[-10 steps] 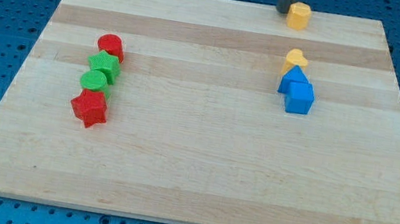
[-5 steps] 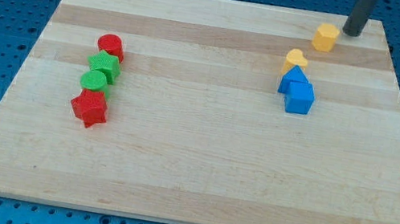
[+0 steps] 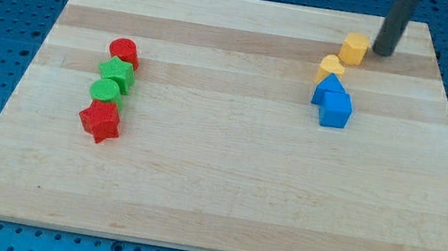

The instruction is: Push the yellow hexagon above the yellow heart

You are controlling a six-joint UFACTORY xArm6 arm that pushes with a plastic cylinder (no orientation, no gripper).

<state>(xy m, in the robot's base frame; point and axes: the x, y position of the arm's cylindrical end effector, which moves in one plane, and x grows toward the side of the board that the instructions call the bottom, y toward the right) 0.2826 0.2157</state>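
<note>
The yellow hexagon (image 3: 354,49) sits near the view's top right of the board (image 3: 213,188), just up & right of the yellow heart (image 3: 331,68), close to it and maybe touching at one corner; can't tell for sure. The heart in turn butts against the top of the two blue blocks (image 3: 332,102), which are packed together right below it; exact shapes of the blues are hard to make out.

My tip (image 3: 383,52) is just beside the hexagon on the view's right, approx level w/ it, a thin gap or bare contact between them. No claw on this rig, only the plain rod, so nothing is gripped, only shoved.

Step in hand, as I judge it: final nudge. The hexagon is already higher than the heart but offset to the right, so it isn't squarely above yet. Next move calls for a short push toward the view's left, kept level, w/o driving the hexagon down into the heart & shunting the heart/blue cluster.

Far off at the view's left: red cylinder (image 3: 124,51), two green blocks (image 3: 112,81), red star (image 3: 101,120), in a column, well apart from all this.
</note>
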